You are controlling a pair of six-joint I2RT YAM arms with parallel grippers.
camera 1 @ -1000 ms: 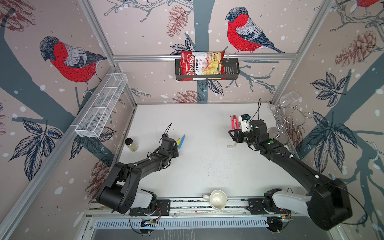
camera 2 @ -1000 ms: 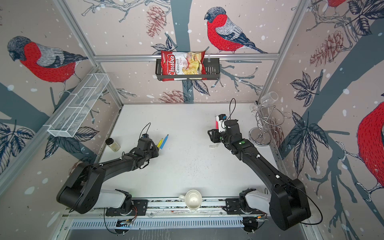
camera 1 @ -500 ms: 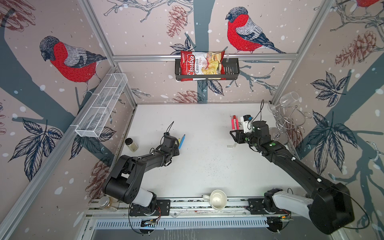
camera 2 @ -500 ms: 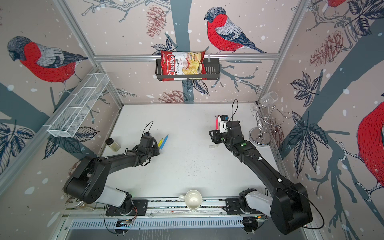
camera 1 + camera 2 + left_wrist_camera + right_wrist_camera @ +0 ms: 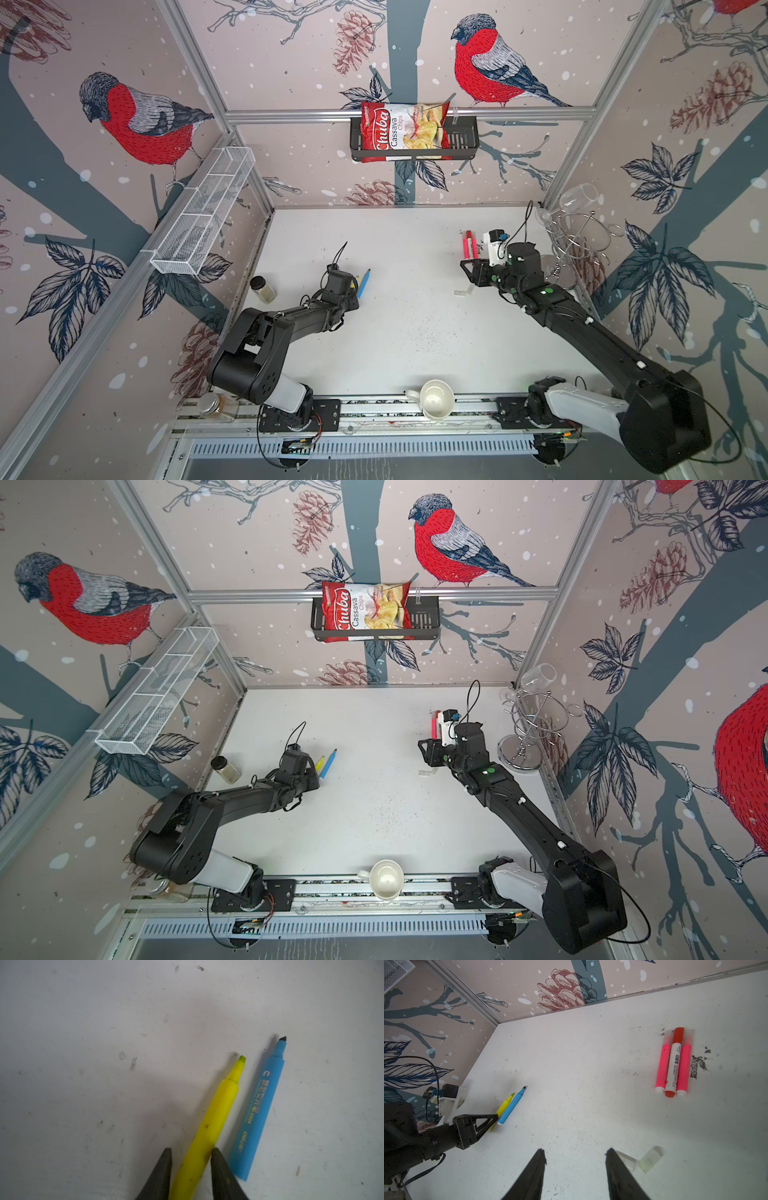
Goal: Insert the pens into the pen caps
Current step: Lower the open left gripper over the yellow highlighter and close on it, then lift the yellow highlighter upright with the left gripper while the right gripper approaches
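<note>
A yellow pen [image 5: 214, 1118] and a blue pen [image 5: 259, 1109] lie side by side on the white table, uncapped. My left gripper [image 5: 191, 1150] straddles the yellow pen's rear. One fingertip touches it, and a sliver of table shows beside the other. In both top views this gripper [image 5: 352, 291] sits low at the left by the blue pen [image 5: 364, 282]. My right gripper [image 5: 575, 1150] hovers open and empty. Two translucent pen caps [image 5: 650, 1160] lie just outside one of its fingers. Two pink pens [image 5: 662, 1068] flank a white-bodied pen [image 5: 673, 1064], all wearing caps.
A spice jar [image 5: 262, 289] stands left of the left arm. A wire glass rack [image 5: 577, 241] fills the back right corner. A white cup [image 5: 434, 400] and a jar [image 5: 216, 407] sit at the front rail. A mesh basket [image 5: 203, 216] hangs on the left wall.
My left gripper's jaws have narrowed around the yellow pen. The right arm has barely shifted and its jaws stay as wide.
</note>
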